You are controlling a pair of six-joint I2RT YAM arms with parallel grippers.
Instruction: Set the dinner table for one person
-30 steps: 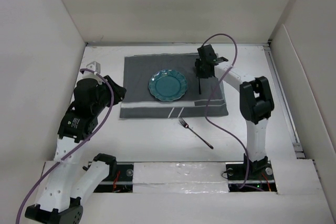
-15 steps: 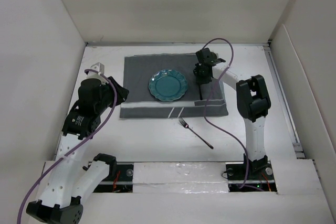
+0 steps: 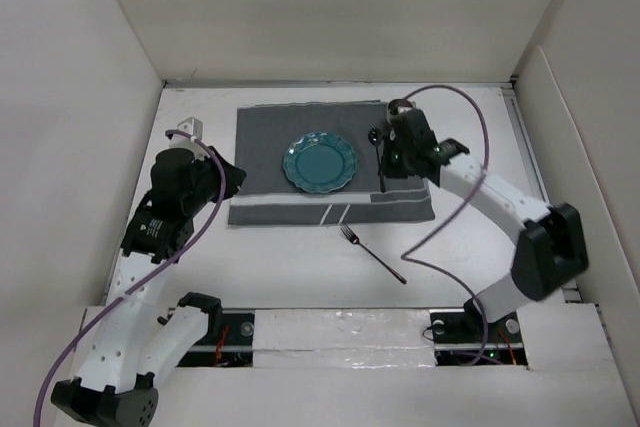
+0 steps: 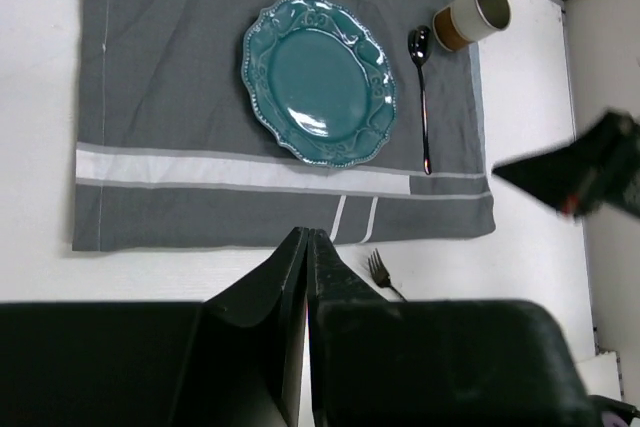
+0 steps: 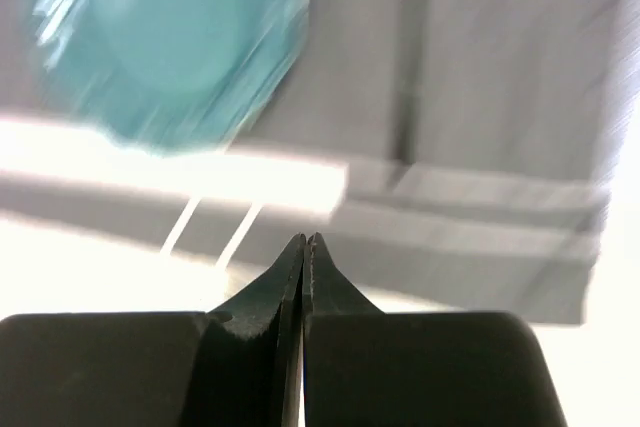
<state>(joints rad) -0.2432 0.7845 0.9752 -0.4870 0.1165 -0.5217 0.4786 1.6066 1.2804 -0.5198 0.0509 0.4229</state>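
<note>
The white dinner table [image 3: 290, 257] carries a dark grey placemat [image 3: 265, 152] with a teal plate [image 3: 320, 162] in its middle. A dark spoon [image 3: 379, 155] lies on the mat right of the plate. A tan and white cup [image 4: 472, 15] stands at the mat's far right corner. A fork [image 3: 372, 252] lies on the bare table in front of the mat. My right gripper [image 3: 394, 167] hovers over the mat's right part, shut and empty. Left of the mat, my left gripper [image 3: 232, 177] is shut and empty too. The right wrist view is blurred; its gripper [image 5: 304, 239] points toward the mat's near edge.
White walls enclose the table on the left, back and right. A small white bracket [image 3: 185, 127] sits on my left arm's wrist. Purple cables loop above both arms. My right arm shows as a dark blur [image 4: 580, 172] at the right of the left wrist view.
The right arm swung its elbow out to the right and drew its gripper nearer, leaving the spoon on the mat and partly uncovering the cup. The left gripper has shut.
</note>
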